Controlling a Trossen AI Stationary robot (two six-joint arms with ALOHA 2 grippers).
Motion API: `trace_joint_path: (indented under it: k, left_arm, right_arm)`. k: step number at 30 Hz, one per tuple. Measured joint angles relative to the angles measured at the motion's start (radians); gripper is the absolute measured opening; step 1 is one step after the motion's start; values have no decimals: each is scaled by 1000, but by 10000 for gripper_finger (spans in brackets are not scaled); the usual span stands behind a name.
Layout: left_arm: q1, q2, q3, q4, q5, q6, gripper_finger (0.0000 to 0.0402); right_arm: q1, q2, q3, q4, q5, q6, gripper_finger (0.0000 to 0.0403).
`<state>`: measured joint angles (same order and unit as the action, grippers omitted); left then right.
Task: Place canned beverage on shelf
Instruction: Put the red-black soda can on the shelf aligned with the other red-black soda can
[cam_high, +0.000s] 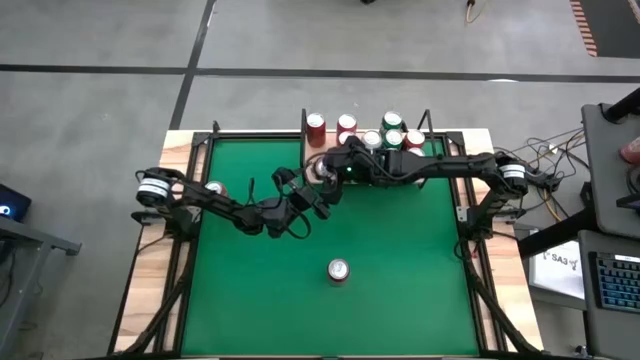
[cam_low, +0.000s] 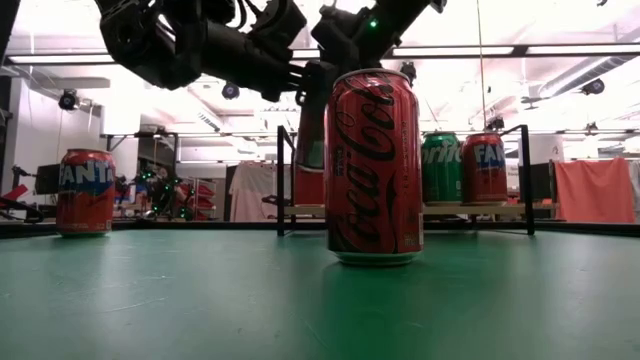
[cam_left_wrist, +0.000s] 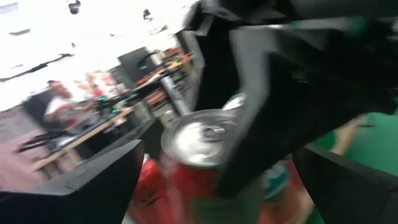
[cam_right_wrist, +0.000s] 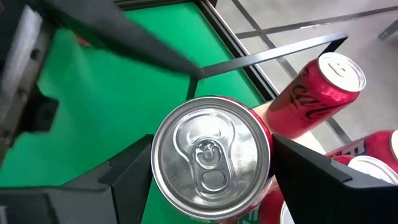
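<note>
Red cola can (cam_low: 374, 165) stands nearest on the bench (cam_low: 200, 300); right claw (cam_right_wrist: 208, 165) grasps another red can (cam_right_wrist: 211, 158) by the shelf (cam_low: 470, 210); left claw (cam_high: 318, 195) released.

Eleven cans show from above. Eight stand clustered on the one shelf (cam_low: 460, 210); from desk level only two of them can be made out, a green can (cam_low: 440, 167) and a red can (cam_low: 484, 167). Two more stand apart on the single green desk (cam_high: 400, 260): one Coke can (cam_high: 338, 271) and one Fanta can (cam_high: 213, 188). The eleventh is the held can (cam_right_wrist: 211, 155), one only. There are two arms, each with one pincer: the left pincer (cam_high: 318, 193) and the right pincer (cam_high: 323, 168).
</note>
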<state>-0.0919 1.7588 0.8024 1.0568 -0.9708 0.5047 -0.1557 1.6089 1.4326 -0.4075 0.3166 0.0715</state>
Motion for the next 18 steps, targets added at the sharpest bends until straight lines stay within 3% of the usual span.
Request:
trace_joint_path:
  k: [3,7,18]
  left_arm:
    - [-13,-22,-1,-2,-71,54,398]
    - [-44,-66,-15,-51,-78,89,398]
    - [-64,-315,-88,-286,62,-56,398]
  right_arm:
    - [-5,0,1,3,-5,-1,274]
    - [-14,-1,1,1,-48,-2,274]
    - [-27,-1,1,-7,-92,-3,274]
